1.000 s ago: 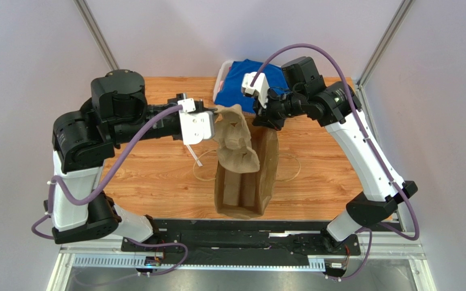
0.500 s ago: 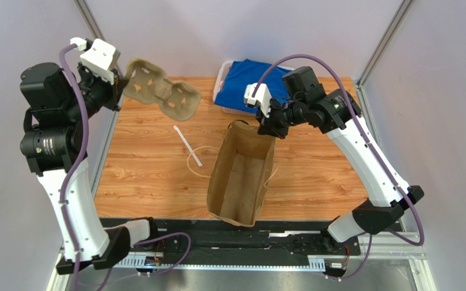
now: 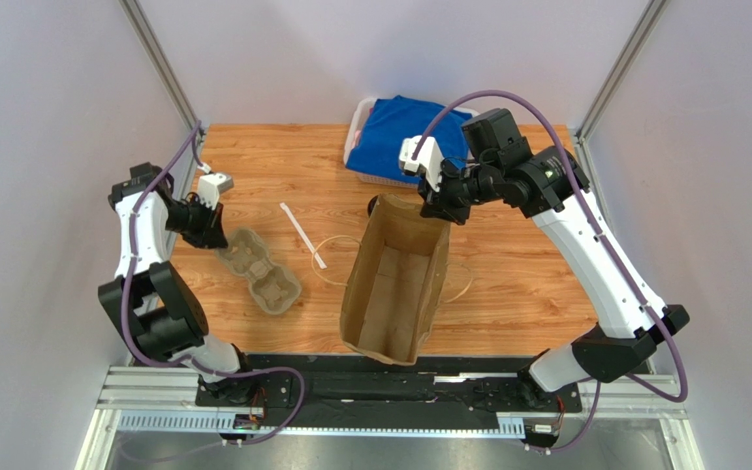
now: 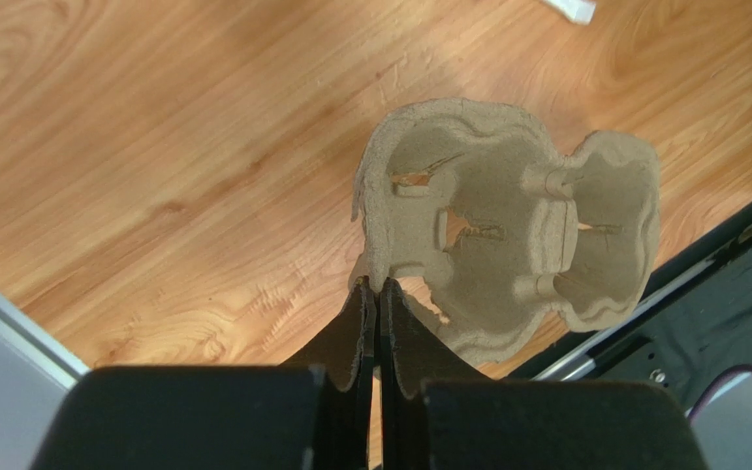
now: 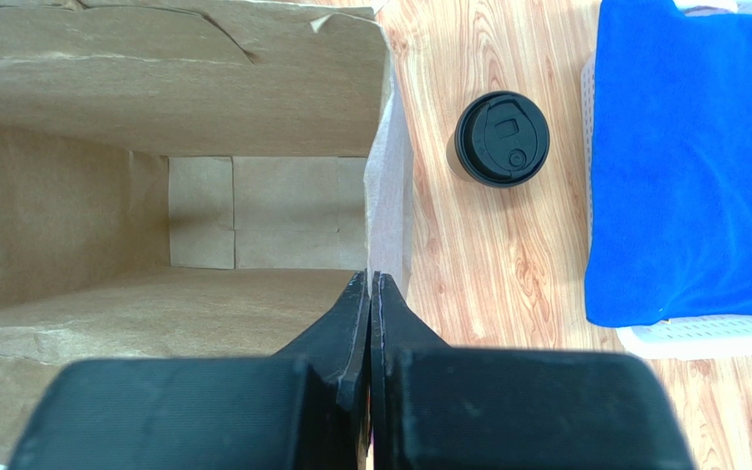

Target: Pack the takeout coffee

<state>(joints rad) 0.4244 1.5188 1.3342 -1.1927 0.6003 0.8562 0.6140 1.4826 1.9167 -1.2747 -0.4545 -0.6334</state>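
Note:
The takeout coffee shows clearly only in the right wrist view, as a round black lid [image 5: 503,138] on the table between the brown paper bag and the blue cloth. In the top view it is mostly hidden behind the bag. My right gripper [image 3: 436,207] [image 5: 371,277] is shut on the far rim of the open, upright paper bag [image 3: 397,284] [image 5: 203,127]. My left gripper [image 3: 215,231] [image 4: 377,285] is shut on the edge of the grey pulp cup carrier [image 3: 260,270] [image 4: 507,230]. The carrier is low at the table's left; I cannot tell if it rests on the wood.
A white basket [image 5: 704,335] holding a blue cloth [image 3: 395,135] [image 5: 684,147] stands at the back. A white paper-wrapped straw [image 3: 303,235] lies between the carrier and the bag. The bag's thin handle loops [image 3: 326,266] lie on the wood beside it.
My left arm moved the carrier from over the bag to the far left, then brought it down to the table left of the bag. My right gripper kept its hold on the bag.

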